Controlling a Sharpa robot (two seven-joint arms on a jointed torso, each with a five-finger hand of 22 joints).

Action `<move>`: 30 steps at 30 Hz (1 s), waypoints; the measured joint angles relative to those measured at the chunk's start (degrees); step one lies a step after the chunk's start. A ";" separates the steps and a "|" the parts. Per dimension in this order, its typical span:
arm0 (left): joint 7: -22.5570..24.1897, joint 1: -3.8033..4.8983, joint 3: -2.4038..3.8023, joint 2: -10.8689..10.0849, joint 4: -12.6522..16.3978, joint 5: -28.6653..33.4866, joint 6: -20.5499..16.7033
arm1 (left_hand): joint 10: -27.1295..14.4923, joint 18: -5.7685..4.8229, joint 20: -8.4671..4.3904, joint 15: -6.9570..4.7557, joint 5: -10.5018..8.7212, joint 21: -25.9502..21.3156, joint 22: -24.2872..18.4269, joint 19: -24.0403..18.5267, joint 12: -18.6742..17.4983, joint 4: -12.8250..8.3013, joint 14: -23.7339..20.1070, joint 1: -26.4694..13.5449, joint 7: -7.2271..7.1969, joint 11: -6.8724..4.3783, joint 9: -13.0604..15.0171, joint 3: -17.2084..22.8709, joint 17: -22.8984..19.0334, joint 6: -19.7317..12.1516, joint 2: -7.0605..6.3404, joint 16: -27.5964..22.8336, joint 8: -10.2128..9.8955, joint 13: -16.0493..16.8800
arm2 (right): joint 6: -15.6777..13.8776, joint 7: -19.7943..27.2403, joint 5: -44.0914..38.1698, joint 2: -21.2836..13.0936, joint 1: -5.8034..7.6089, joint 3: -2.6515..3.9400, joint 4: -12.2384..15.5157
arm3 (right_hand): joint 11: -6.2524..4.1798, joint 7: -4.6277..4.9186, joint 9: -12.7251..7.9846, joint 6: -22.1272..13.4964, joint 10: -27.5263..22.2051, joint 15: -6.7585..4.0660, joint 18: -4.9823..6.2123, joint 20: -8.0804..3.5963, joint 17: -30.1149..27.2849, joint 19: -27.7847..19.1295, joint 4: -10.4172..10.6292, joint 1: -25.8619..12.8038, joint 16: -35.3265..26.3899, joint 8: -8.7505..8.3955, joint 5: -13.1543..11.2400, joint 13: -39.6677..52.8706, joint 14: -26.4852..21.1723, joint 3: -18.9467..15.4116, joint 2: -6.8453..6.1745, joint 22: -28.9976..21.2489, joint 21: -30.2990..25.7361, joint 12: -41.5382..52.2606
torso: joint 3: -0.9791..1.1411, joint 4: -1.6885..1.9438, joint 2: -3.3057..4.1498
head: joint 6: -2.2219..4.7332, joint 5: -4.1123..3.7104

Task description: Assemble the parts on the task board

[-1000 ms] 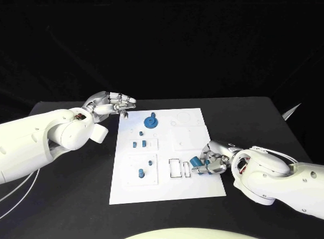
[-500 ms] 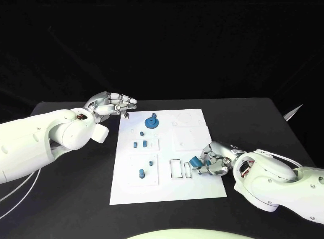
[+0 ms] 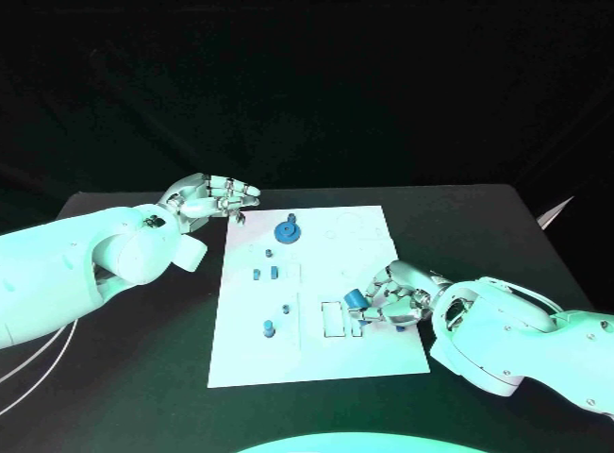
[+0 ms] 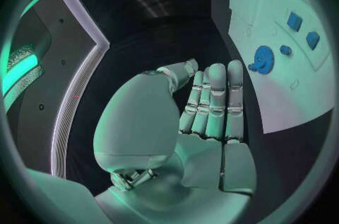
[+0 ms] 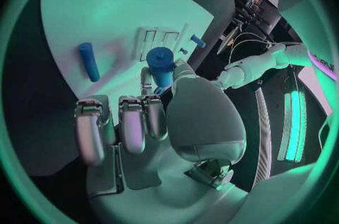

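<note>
I have the blue peg (image 3: 352, 300) pinched in my right hand (image 3: 392, 302), just above the task board (image 3: 368, 253) beside its slots (image 3: 331, 319). I'd keep it upright and lower gently. My left hand (image 3: 208, 198), curled with nothing in it, waits off the board.

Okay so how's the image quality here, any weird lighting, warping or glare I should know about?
Head view: green-teal light over everything, black backdrop, task board evenly lit. Left wrist view: fisheye bends the board's edges, and the left hand looms large. Right wrist view: same warping, bright glare on the board above the right hand, which holds a blue part.
</note>
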 measured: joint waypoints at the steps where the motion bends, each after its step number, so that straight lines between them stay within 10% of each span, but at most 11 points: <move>1: -0.01 0.00 0.00 0.01 0.02 0.00 0.00 | 0.00 0.00 0.00 0.00 0.00 0.00 0.00 0.00 0.00 0.00 0.00 0.00 0.00 0.00 0.00 0.00 0.00 0.00 0.00 0.00 0.00 0.00 | 0.14 0.00 0.68 0.50 0.01 0.00 -0.24 | 0.00 0.00 -0.02 0.00 0.00 0.00 0.00 0.00 0.00 0.00 0.00 -0.19 0.00 0.01 0.00 0.00 0.00 0.00 0.19 0.00 0.00 0.00 | 0.00 0.00 0.01 | -0.03 0.01; 30: -0.26 0.00 0.00 -0.07 0.25 0.02 0.09 | 0.01 0.00 0.00 0.00 0.00 -0.22 0.01 0.00 0.00 0.00 0.00 0.00 0.00 0.00 0.04 0.00 0.00 0.00 0.00 0.00 0.26 -0.05 | 3.74 -0.37 3.57 6.69 -0.36 -0.02 -4.57 | -0.62 0.01 0.20 0.83 0.22 -0.41 0.00 -0.41 -0.01 0.00 0.00 -3.71 0.00 1.48 -0.14 0.04 0.00 -0.39 0.77 0.04 0.00 0.00 | 0.01 -0.02 0.02 | -0.90 0.48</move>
